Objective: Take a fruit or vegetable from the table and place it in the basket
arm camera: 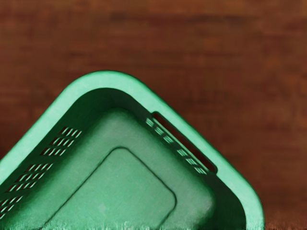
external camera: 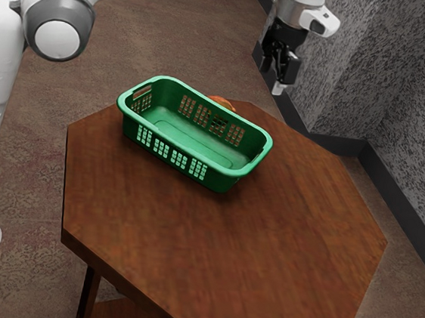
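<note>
High over the table's far side in the exterior view hangs my gripper, pointing down; how its fingers stand is unclear. The green basket stands upright on the table, its inside bare in the part that shows. Just behind its far rim an orange, rounded thing peeks out, mostly hidden by the basket; its kind cannot be told. In the wrist view, one end of the basket with its handle slot lies below my hand.
The brown eight-sided wooden table carries the basket toward its far left part in the exterior view. A grey speckled wall rises behind and to the exterior view's right.
</note>
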Tool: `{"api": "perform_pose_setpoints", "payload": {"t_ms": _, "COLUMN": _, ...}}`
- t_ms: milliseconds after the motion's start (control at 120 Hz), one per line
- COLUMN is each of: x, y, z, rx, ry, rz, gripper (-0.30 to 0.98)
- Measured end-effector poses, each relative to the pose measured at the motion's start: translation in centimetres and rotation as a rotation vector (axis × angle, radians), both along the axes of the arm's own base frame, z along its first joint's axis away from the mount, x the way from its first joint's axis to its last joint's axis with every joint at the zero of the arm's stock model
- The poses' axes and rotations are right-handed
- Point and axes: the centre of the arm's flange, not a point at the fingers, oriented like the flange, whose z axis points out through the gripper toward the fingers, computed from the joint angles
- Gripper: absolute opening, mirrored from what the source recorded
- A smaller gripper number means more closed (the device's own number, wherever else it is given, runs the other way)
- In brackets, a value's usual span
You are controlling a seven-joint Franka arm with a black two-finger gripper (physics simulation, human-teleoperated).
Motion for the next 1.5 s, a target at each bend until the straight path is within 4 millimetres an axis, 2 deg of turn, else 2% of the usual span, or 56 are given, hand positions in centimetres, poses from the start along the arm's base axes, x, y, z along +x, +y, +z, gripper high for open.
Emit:
{"api": "perform_pose_setpoints", "payload": {"t_ms": 208, "x": -0.2, "y": 0.0, "z": 0.0, "rx": -0.002, "ry": 0.015, "rz": -0.010, "gripper": 0.69}}
{"api": "perform_pose_setpoints", "payload": {"t_ms": 217, "x": -0.3, "y": 0.0, "z": 0.5, "rx": -0.002, "ry": 0.007, "rz": -0.010, "gripper": 0.69}}
{"api": "perform_pose_setpoints", "payload": {"t_ms": 267, "x": -2.8, "y": 0.0, "z": 6.9, "rx": 0.003, "ry": -0.112, "rz": -0.008, "gripper": 0.69}}
{"api": "perform_pose_setpoints", "payload": {"t_ms": 292, "x": -3.9, "y": 0.0, "z": 9.0, "rx": 0.002, "ry": -0.150, "rz": -0.006, "gripper": 0.69}}
{"api": "perform_pose_setpoints", "payload": {"t_ms": 333, "x": -4.9, "y": -0.6, "z": 10.9, "rx": -0.004, "ry": -0.178, "rz": -0.012, "gripper": 0.69}}
{"api": "perform_pose_setpoints", "payload": {"t_ms": 383, "x": -5.1, "y": -2.0, "z": 11.3, "rx": -0.015, "ry": -0.183, "rz": -0.032, "gripper": 0.69}}
{"api": "perform_pose_setpoints", "payload": {"t_ms": 442, "x": -3.8, "y": -2.8, "z": 9.6, "rx": -0.020, "ry": -0.147, "rz": -0.022, "gripper": 0.68}}
{"api": "perform_pose_setpoints", "payload": {"t_ms": 667, "x": 1.1, "y": -2.3, "z": 1.2, "rx": -0.018, "ry": 0.012, "rz": 0.134, "gripper": 0.69}}
{"api": "perform_pose_setpoints", "payload": {"t_ms": 858, "x": 3.4, "y": -2.1, "z": -1.8, "rx": 0.001, "ry": 0.020, "rz": 0.242, "gripper": 0.69}}
{"api": "perform_pose_setpoints", "payload": {"t_ms": 900, "x": 4.0, "y": -0.2, "z": -2.5, "rx": 0.016, "ry": 0.016, "rz": 0.295, "gripper": 0.68}}
{"api": "perform_pose_setpoints", "payload": {"t_ms": 967, "x": 4.8, "y": 3.9, "z": -4.2, "rx": 0.031, "ry": 0.023, "rz": 0.390, "gripper": 0.69}}
{"api": "perform_pose_setpoints", "payload": {"t_ms": 1008, "x": 5.4, "y": 7.2, "z": -6.0, "rx": 0.030, "ry": 0.040, "rz": 0.456, "gripper": 0.69}}
{"api": "perform_pose_setpoints", "payload": {"t_ms": 1075, "x": 5.6, "y": 14.0, "z": -8.8, "rx": 0.000, "ry": 0.060, "rz": 0.580, "gripper": 0.69}}
{"api": "perform_pose_setpoints", "payload": {"t_ms": 1117, "x": 5.7, "y": 16.3, "z": -9.8, "rx": -0.015, "ry": 0.056, "rz": 0.629, "gripper": 0.69}}
{"api": "perform_pose_setpoints", "payload": {"t_ms": 1225, "x": 7.3, "y": 18.7, "z": -12.5, "rx": -0.020, "ry": 0.040, "rz": 0.699, "gripper": 0.69}}
{"api": "perform_pose_setpoints", "payload": {"t_ms": 1350, "x": 8.8, "y": 19.5, "z": -14.5, "rx": -0.020, "ry": 0.015, "rz": 0.747, "gripper": 0.69}}
{"api": "perform_pose_setpoints", "payload": {"t_ms": 1500, "x": 9.5, "y": 21.3, "z": -16.6, "rx": 0.003, "ry": -0.008, "rz": 0.811, "gripper": 0.69}}
